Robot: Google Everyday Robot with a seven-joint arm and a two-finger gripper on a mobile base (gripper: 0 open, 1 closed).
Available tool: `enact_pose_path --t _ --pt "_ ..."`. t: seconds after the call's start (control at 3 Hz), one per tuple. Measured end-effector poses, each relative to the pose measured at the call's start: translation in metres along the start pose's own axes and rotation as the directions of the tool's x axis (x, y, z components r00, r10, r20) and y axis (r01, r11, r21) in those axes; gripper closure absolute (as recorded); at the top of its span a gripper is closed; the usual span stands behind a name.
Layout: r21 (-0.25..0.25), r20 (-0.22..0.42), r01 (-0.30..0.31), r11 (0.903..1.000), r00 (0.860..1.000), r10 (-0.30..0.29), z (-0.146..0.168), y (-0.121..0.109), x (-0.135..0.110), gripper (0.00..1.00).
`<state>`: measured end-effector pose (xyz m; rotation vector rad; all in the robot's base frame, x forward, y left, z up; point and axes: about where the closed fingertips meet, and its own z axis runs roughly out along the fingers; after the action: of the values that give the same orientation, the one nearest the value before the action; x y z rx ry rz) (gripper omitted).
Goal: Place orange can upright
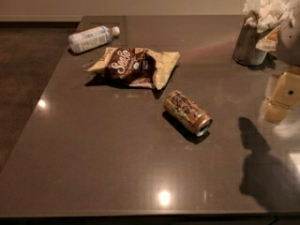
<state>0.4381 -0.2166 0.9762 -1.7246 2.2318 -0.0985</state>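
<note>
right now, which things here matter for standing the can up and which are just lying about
For the job: can, lying on its side on the table; gripper, at the right edge, apart from the can.

Just lying about: bottle, chip bag, cup with tissues.

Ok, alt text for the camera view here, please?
An orange can lies on its side on a dark table, the gripper apart from it at the right edge. Behind lie a chip bag and water bottle; a metal cup of tissues stands back right.
</note>
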Motion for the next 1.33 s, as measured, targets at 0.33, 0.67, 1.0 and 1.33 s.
enact_pose_path --t 0.33,0.67,1.0,1.33 --pt "0.000 0.000 0.000 1.0000 1.000 0.000 0.000 0.000 0.000 0.00" --pt "-0.004 0.017 0.022 0.9998 1.000 -0.021 -0.001 -0.002 -0.007 0.00" --pt "-0.038 0.088 0.140 0.9894 0.987 -0.136 0.003 -0.003 -0.027 0.00" --pt "-0.074 0.142 0.353 0.9326 0.929 -0.341 0.012 0.004 -0.049 0.00"
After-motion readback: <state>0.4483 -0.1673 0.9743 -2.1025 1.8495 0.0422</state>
